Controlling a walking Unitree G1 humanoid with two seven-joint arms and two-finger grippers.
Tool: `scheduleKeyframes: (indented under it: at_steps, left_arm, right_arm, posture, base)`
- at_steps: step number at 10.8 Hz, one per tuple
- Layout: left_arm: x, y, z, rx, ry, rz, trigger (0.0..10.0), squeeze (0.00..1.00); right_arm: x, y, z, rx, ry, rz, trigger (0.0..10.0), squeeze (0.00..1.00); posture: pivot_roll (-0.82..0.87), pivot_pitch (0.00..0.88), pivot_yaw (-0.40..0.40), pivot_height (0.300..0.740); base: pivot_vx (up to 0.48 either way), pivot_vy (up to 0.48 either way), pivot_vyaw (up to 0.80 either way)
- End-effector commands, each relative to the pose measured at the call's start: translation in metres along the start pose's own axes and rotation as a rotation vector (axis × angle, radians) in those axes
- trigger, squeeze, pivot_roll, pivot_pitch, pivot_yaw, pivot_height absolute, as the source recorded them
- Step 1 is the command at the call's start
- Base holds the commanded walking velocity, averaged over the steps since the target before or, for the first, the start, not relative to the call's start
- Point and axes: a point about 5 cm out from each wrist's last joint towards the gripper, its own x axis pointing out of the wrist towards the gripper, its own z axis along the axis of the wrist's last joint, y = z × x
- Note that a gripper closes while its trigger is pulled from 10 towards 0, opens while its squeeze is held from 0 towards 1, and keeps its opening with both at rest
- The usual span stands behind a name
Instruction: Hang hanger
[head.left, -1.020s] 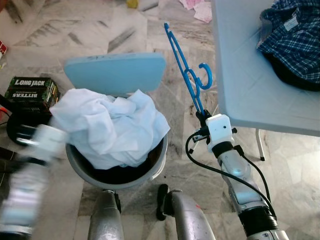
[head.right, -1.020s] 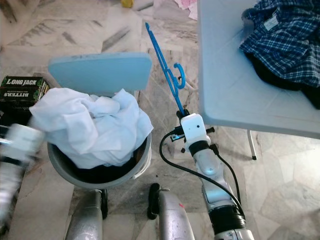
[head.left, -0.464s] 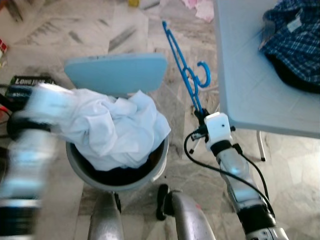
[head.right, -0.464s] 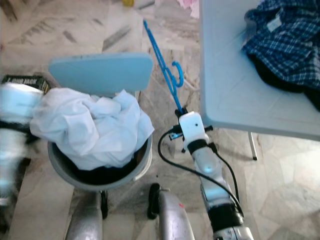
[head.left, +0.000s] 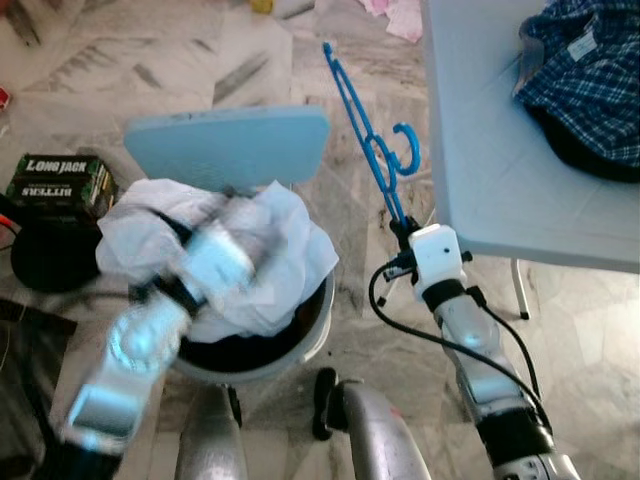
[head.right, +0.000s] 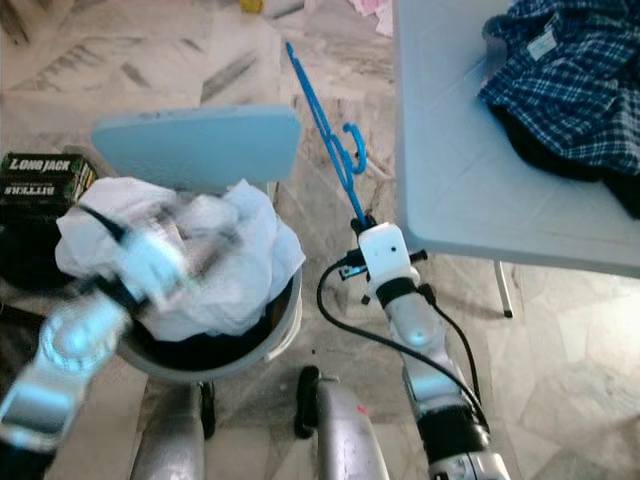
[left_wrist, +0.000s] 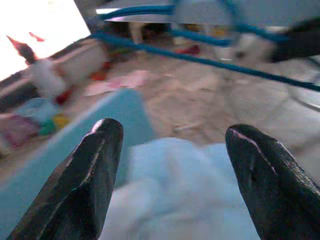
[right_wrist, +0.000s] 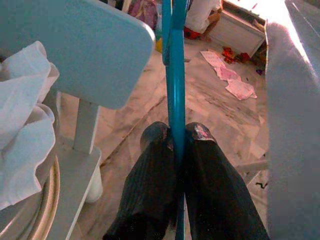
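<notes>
right hand pinching blue hanger, left hand spread

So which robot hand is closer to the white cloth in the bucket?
Left. The left gripper hovers open right over the white cloth in the bucket. The right gripper is off to the side, shut on the blue hanger.
</notes>
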Motion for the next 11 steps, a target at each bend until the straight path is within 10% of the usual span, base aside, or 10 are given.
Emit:
scheduleKeyframes:
  at_steps: [1,10,11]
  left_arm:
    - [-0.002,-0.01,0.002,-0.023,0.002,-0.063,10.0,0.0]
    - [-0.043,-0.022,-0.062,-0.134,0.555,0.152,10.0,0.0]
    - [-0.043,-0.02,-0.061,-0.144,0.554,0.18,0.0,0.0]
  right_arm:
    - [-0.003,0.001,-0.005,-0.005,0.012,0.001,10.0,0.0]
    - [0.0,0.004,-0.005,-0.01,0.008,0.012,10.0,0.0]
    - [0.0,0.003,-0.006,-0.013,0.012,0.012,10.0,0.0]
  posture:
    - [0.09,0.297,-0.115,0.74]
    - [0.1,0.305,-0.111,0.74]
    - [0.1,0.305,-0.111,0.74]
  base:
    - [0.0,0.0,0.0]
    - [0.0,0.0,0.0]
    - [0.0,0.0,0.0]
